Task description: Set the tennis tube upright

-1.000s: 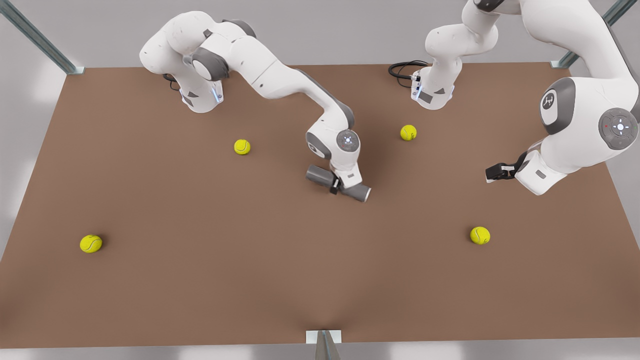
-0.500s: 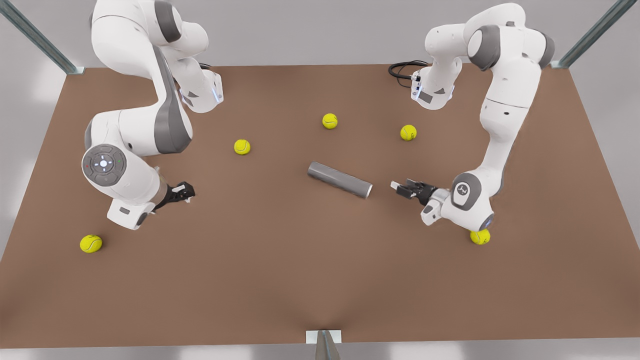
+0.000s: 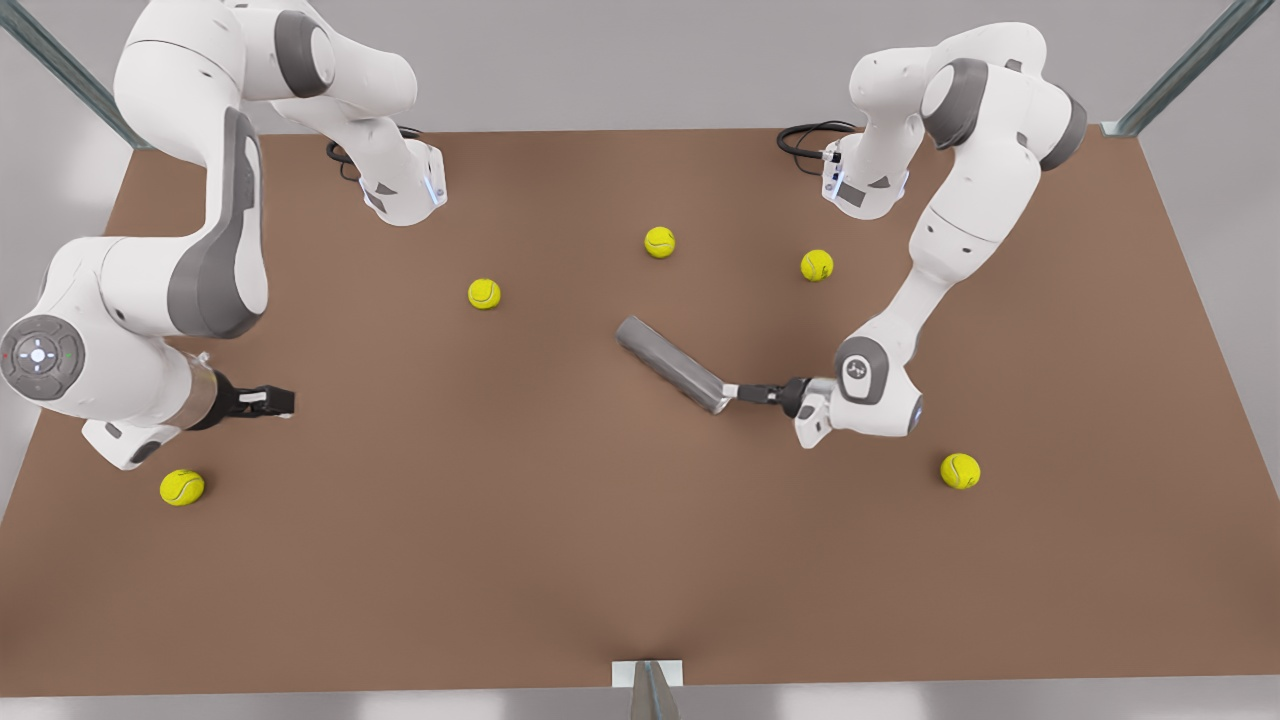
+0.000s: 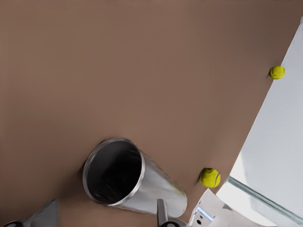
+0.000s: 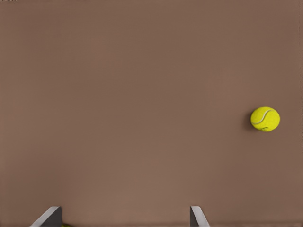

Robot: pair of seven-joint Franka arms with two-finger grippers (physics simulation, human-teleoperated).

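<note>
Bench: flat matte brown surface carrying everything, with metal frame posts at its corners.
Arms: two glossy white jointed arms with gray bands, based at the far edge of the bench.
Tennis tube: long dark-gray metallic cylinder lying on its side near the bench's middle, set diagonally; the left wrist view looks into its open, silvery-rimmed mouth, dark and hollow inside.
Left pincer: low at the front view's right, its fingers spread wide on either side of the tube's rimmed end, not clenched on it.
Right pincer: waiting above the bench at the front view's left, well apart from the tube, fingers parted and holding nothing.
Tennis balls: five small fuzzy yellow spheres scattered about; one lies near the right pincer, another near the left arm.
</note>
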